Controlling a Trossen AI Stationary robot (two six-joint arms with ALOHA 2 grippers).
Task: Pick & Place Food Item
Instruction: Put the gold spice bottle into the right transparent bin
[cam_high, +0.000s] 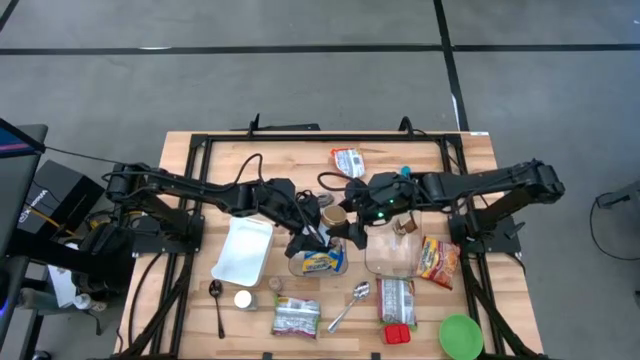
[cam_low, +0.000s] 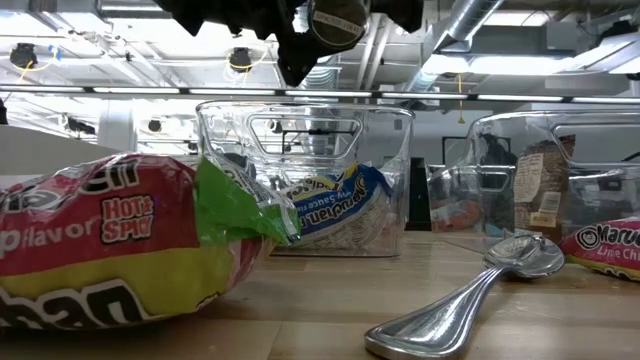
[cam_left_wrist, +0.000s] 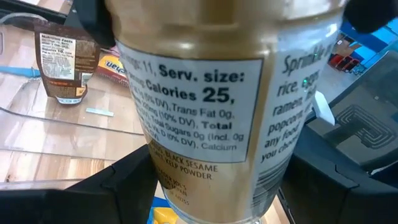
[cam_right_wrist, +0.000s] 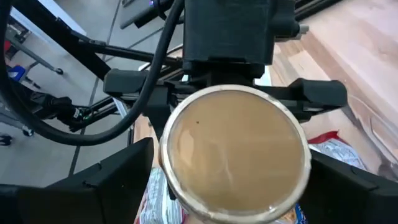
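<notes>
Both grippers meet at the jar (cam_high: 334, 216), held in the air just above the bin (cam_high: 318, 262), likely a handover. Left fingers (cam_left_wrist: 124, 186) clamp it; right fingers (cam_right_wrist: 93, 180) spread wide around its lid.

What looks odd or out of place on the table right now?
The seasoning jar is up in the air, held roughly upright between the left gripper and right gripper, above the clear bin holding a noodle packet. Nothing looks spilled.

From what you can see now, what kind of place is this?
Probably a workshop or lab in an industrial hall: a wooden table on a grey concrete floor, and bare ceiling pipes.
</notes>
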